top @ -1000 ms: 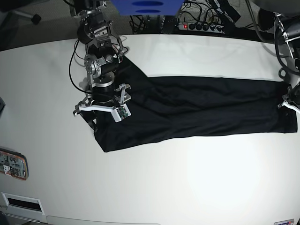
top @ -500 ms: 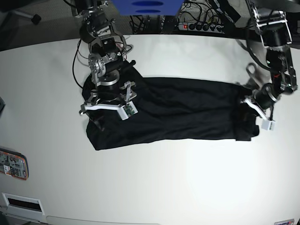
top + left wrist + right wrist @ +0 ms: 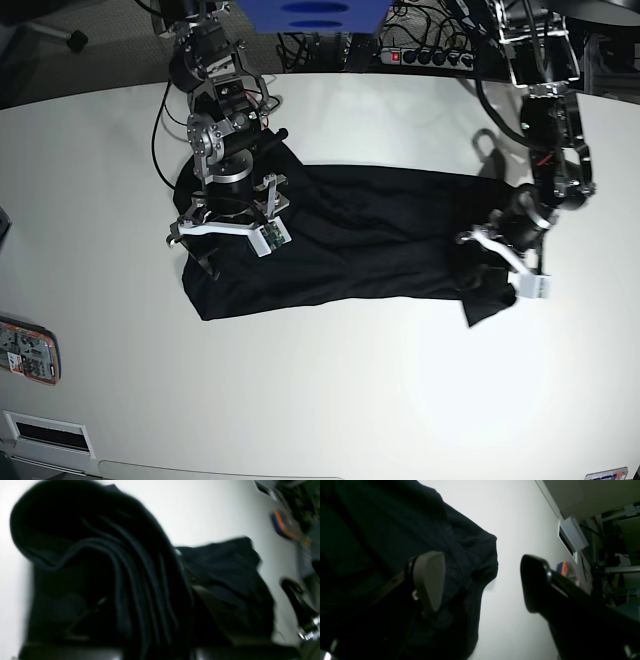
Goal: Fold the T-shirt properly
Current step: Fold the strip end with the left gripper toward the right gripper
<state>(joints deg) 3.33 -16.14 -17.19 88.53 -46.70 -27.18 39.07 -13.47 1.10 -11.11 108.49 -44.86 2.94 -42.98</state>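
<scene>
The plain black short-sleeved soft fabric T-shirt [image 3: 350,240] is spread as a long band across the middle of the white tabletop [image 3: 330,400], its long axis running from 9 o'clock to 3 o'clock in the base view. At the 3 o'clock end a bunch of cloth is lifted and pinched by the left gripper [image 3: 500,262], whose fingers are pressed together on it; in the left wrist view the gathered folds [image 3: 112,580] fill the foreground, and the fingertips themselves are hidden behind the blur. At the 9 o'clock end the right gripper [image 3: 228,228] is held over the shirt with its fingers [image 3: 430,580] spread wide and nothing seen between them, the cloth edge lying under one pad. The coming fold is judged to turn on the held end being carried toward 9 o'clock along that axis. A small orange-edged object [image 3: 28,350] is cut off at 8 o'clock.
</scene>
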